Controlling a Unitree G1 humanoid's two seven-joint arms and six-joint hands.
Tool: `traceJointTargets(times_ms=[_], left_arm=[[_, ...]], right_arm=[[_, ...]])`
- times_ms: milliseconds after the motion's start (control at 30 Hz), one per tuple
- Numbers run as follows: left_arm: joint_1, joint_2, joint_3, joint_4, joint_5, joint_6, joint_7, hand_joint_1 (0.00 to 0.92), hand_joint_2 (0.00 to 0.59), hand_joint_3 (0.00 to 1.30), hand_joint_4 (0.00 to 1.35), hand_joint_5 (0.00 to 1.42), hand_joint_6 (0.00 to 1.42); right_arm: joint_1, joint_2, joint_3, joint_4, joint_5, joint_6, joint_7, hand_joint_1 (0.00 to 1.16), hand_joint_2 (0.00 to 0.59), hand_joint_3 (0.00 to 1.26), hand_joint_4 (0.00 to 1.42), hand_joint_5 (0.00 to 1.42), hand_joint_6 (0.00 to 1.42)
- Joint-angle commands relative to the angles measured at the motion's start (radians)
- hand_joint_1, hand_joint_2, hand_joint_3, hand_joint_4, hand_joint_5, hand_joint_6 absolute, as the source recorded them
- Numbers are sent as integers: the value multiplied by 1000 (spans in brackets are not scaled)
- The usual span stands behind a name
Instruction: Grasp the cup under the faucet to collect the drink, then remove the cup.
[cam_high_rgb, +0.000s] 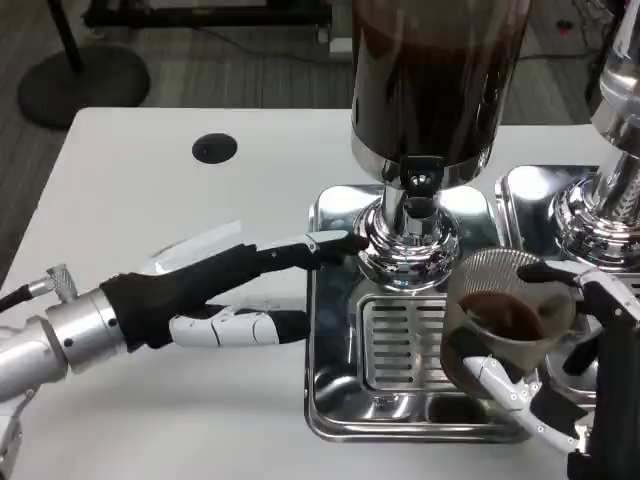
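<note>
A clear ribbed plastic cup (505, 320) with dark drink in its bottom is held tilted by my right hand (575, 375) over the right side of the chrome drip tray (330, 400). The cup sits to the right of the faucet (418, 185), not under it. The dispenser's dark tank (435, 75) stands above the chrome base (410, 245). My left hand (215, 290) reaches from the left with its fingers stretched out; one fingertip (345, 241) touches or nearly touches the dispenser base. It holds nothing.
A second chrome dispenser (600, 200) with its own tray stands at the right edge. A round black grommet (214, 148) is set in the white table (150, 200) at the back left. The floor shows beyond the table's far edge.
</note>
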Motion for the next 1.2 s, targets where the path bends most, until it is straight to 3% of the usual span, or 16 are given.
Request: traceJointTargets(times_ms=[33,533,1200], left_arm=[[73,7,-19,-90,-67,-3,-64,0,110,108,86,127,162],[198,83,37,-223,-166,51,-114,0,115,108,86,127,160],[278,106,60,-330,-199,80,-120,0,116,111,93,127,160]], right_arm=[[24,6,17,-78,-13,-40,-6,667,226,564,644,825,1075],[108,9,47,-146,-25,-42,3,667,223,577,653,843,1093],[153,11,58,-168,-44,-62,-15,667,230,585,670,853,1109]])
